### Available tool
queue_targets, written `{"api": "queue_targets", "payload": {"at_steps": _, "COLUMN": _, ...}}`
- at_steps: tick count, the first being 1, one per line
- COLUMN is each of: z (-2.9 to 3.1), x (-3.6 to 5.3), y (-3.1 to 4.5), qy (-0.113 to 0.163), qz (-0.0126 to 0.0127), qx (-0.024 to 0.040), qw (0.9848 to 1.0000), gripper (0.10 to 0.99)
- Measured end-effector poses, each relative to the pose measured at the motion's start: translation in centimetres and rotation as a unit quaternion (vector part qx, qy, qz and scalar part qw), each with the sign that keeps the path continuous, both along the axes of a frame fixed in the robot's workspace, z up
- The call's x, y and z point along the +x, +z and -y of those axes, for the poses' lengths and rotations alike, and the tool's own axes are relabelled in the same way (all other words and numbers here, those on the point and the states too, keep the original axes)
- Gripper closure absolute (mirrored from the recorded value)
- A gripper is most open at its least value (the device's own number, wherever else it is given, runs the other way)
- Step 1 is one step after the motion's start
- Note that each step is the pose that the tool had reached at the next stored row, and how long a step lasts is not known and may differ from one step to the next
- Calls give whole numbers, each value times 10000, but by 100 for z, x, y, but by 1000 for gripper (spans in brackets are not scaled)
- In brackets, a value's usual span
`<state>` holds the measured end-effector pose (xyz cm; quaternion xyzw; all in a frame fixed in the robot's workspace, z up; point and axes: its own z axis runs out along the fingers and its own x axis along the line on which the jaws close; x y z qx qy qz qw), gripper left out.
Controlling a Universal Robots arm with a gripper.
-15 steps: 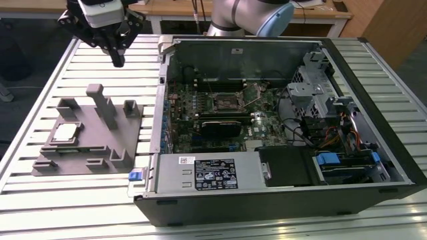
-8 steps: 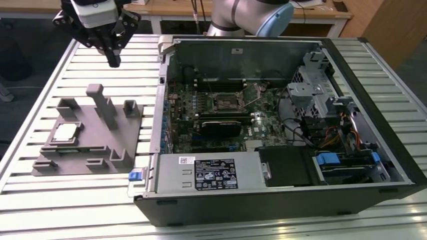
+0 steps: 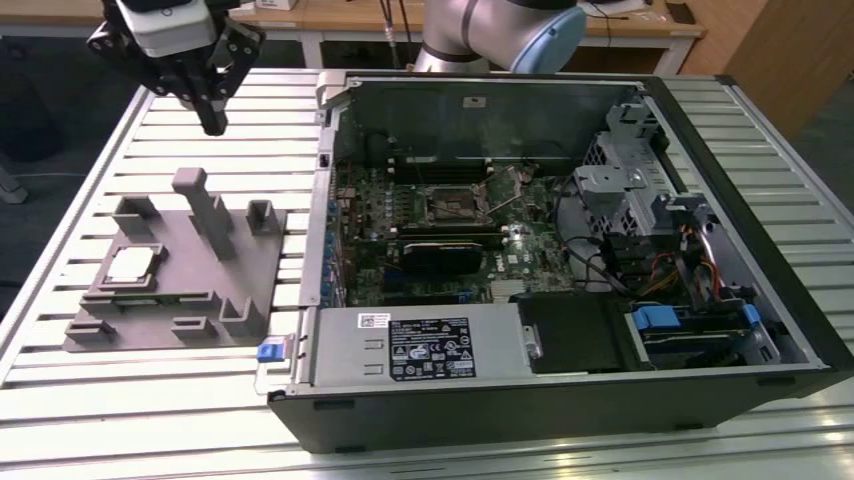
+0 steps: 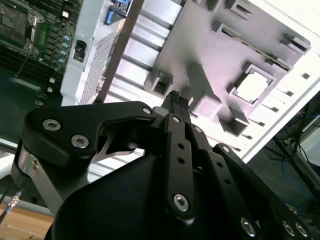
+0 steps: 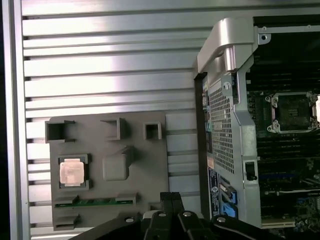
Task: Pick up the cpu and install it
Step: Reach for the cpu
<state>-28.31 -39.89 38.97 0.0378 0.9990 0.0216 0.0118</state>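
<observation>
Above the slatted bench [image 3: 134, 420], my jaws hang closed and empty, well apart from the cpu [image 3: 131, 265], which lies flat in a pocket of the grey holder [image 3: 187, 275] beside the open computer case [image 3: 561, 410].

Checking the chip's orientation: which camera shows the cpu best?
The first wrist view: it looks straight down on the cpu in its grey holder. The exterior view shows it far off, at a slant; the second wrist view, tilted and glaring.

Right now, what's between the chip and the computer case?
Between chip and case: a gray post, then bare table slats, in the first wrist view.
</observation>
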Motion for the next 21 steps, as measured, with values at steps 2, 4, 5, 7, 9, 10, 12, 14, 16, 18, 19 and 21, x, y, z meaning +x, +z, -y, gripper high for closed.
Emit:
{"api": "queue_targets", "payload": {"at_steps": 2, "z": -1, "x": -77, "y": -2, "qy": -1, "qz": 0, "qx": 0, "qw": 10000, "gripper": 980}}
{"api": "queue_targets", "payload": {"at_steps": 4, "z": -2, "x": -148, "y": -4, "qy": -1, "qz": 0, "qx": 0, "qw": 10000, "gripper": 980}}
{"api": "queue_targets", "payload": {"at_steps": 5, "z": -2, "x": -184, "y": -5, "qy": -1, "qz": 0, "qx": 0, "qw": 10000, "gripper": 980}}
{"api": "queue_targets", "payload": {"at_steps": 7, "z": -3, "x": -263, "y": -7, "qy": 0, "qz": 0, "qx": 0, "qw": 10000, "gripper": 980}}
{"api": "queue_targets", "payload": {"at_steps": 9, "z": -5, "x": -354, "y": -10, "qy": -1, "qz": 0, "qx": 0, "qw": 10000, "gripper": 980}}
{"api": "queue_targets", "payload": {"at_steps": 10, "z": -6, "x": -393, "y": -10, "qy": -1, "qz": 0, "qx": 0, "qw": 10000, "gripper": 980}}
{"api": "queue_targets", "payload": {"at_steps": 12, "z": -6, "x": -468, "y": -13, "qy": 0, "qz": 0, "qx": 0, "qw": 10000, "gripper": 980}}
{"api": "queue_targets", "payload": {"at_steps": 14, "z": -7, "x": -541, "y": -16, "qy": -1, "qz": 0, "qx": 0, "qw": 10000, "gripper": 980}}
{"api": "queue_targets", "payload": {"at_steps": 16, "z": -8, "x": -610, "y": -18, "qy": -1, "qz": 0, "qx": 0, "qw": 10000, "gripper": 980}}
{"api": "queue_targets", "payload": {"at_steps": 18, "z": -9, "x": -673, "y": -21, "qy": -1, "qz": -1, "qx": 0, "qw": 10000, "gripper": 980}}
{"api": "queue_targets", "payload": {"at_steps": 19, "z": -9, "x": -703, "y": -23, "qy": -1, "qz": -1, "qx": 0, "qw": 10000, "gripper": 980}}
{"api": "queue_targets", "payload": {"at_steps": 21, "z": -9, "x": -762, "y": -26, "qy": 0, "qz": -2, "qx": 0, "qw": 10000, "gripper": 980}}
